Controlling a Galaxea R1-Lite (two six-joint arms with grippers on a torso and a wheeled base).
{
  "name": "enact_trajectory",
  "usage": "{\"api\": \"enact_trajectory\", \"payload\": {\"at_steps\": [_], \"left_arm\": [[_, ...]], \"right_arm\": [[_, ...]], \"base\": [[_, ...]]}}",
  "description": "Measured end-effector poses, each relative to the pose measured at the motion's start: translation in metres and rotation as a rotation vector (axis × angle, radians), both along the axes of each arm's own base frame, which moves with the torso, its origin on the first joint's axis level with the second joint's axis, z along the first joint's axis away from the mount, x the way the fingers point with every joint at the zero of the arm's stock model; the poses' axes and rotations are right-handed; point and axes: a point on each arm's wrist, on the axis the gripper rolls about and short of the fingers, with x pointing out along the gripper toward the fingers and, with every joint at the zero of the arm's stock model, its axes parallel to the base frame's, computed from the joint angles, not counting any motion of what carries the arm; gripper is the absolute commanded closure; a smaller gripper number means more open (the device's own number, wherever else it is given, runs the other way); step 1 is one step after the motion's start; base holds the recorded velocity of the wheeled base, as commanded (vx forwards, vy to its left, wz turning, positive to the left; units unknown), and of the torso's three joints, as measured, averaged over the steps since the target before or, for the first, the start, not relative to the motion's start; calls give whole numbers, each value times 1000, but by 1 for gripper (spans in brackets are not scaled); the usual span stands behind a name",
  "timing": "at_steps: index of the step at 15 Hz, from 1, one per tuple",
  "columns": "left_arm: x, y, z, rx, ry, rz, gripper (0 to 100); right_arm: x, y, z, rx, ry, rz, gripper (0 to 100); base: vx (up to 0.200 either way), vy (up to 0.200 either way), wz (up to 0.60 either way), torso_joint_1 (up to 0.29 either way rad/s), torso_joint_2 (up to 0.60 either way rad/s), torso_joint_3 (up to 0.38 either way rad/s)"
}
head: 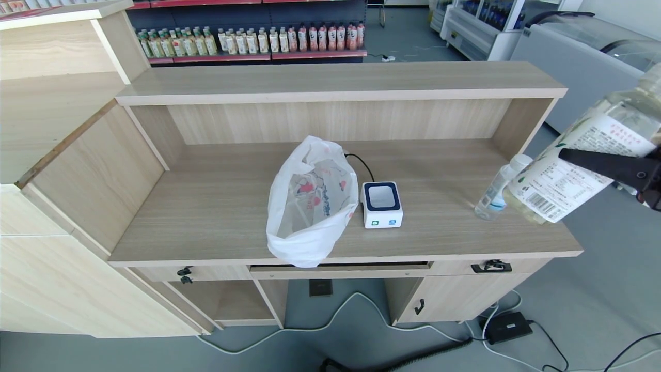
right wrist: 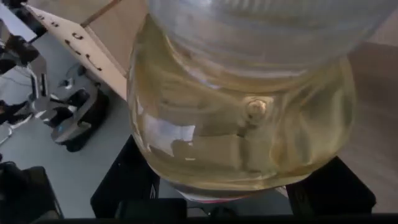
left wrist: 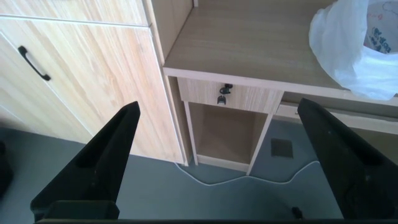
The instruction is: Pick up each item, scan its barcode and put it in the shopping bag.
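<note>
Off the counter's [head: 439, 170] right end, the large bottle [head: 578, 160], judged heavy, rigid and slick, is held tilted in mid-air, clamped across its labelled body by the right gripper [right wrist: 229, 198], while the left gripper [left wrist: 217, 106] is spread wide and empty before the front-left corner.

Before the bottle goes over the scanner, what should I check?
1. Right gripper shut on large clear bottle of pale yellow liquid: ok.
2. Barcode on its white label exposed: ok.
3. White-and-blue box scanner, window uncovered: ok.
4. White plastic shopping bag, mouth open: ok.
5. Small clear plastic bottle clear of the swing path: cannot tell.
6. Left gripper open, off the wooden counter: ok.
</note>
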Motion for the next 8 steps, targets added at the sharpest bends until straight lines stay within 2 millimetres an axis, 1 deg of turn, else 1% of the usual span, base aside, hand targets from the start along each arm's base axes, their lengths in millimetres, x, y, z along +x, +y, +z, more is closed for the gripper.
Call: {"api": "enact_trajectory", "payload": {"at_steps": [2,3,4,6,8], "left_arm": [[0,0,0,0,0,0,0],[0,0,0,0,0,0,0],[0,0,0,0,0,0,0],[0,0,0,0,0,0,0],[0,0,0,0,0,0,0]], "right_arm": [[22,-26,-16,-46,23,-325,100],[28,-37,-22,-54,42,-454,100],[32,-44,-29,-79,52,-518,100],[34,-50,-43,-202,9,-546,100],[32,-61,-57,-445,-88,-576,100]], "base": [[0,0,0,0,0,0],[0,0,0,0,0,0],[0,0,0,0,0,0],[0,0,0,0,0,0],[0,0,0,0,0,0]]}}
